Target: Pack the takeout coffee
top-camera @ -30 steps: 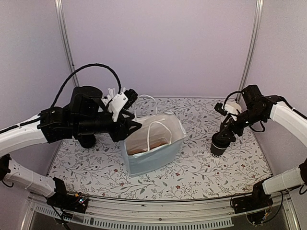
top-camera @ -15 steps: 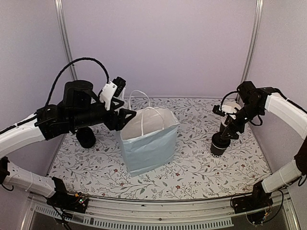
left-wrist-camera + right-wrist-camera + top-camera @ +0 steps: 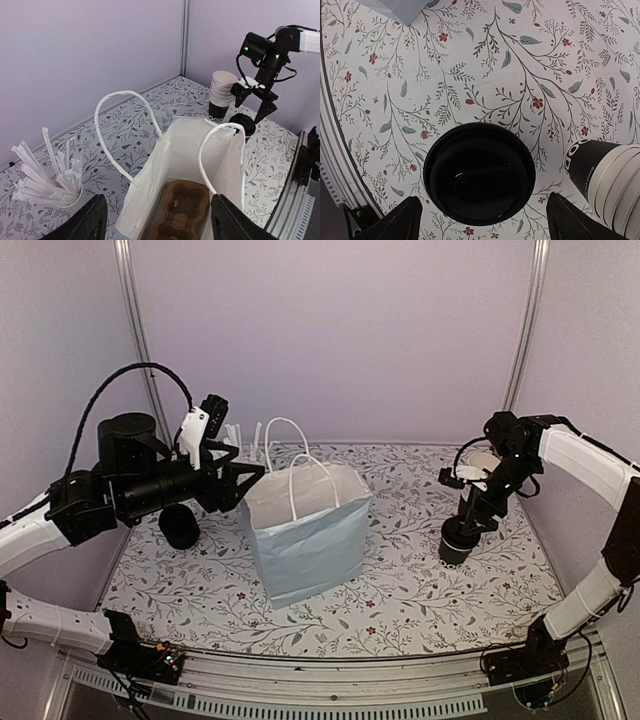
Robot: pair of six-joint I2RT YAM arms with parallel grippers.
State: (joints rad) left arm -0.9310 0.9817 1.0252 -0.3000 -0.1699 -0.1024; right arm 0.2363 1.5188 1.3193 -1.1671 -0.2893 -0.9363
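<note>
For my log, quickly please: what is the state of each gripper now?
Left gripper: open, empty.
Right gripper: open, empty, over the lidded cup.

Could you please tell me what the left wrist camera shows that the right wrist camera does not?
Only the left wrist view shows the inside of the bag, with the cup carrier at its bottom, and the straws beside it. Only the right wrist view shows the lidded cup from straight above. Both views show that cup, the stack of cups next to it, and the flowered table.
</note>
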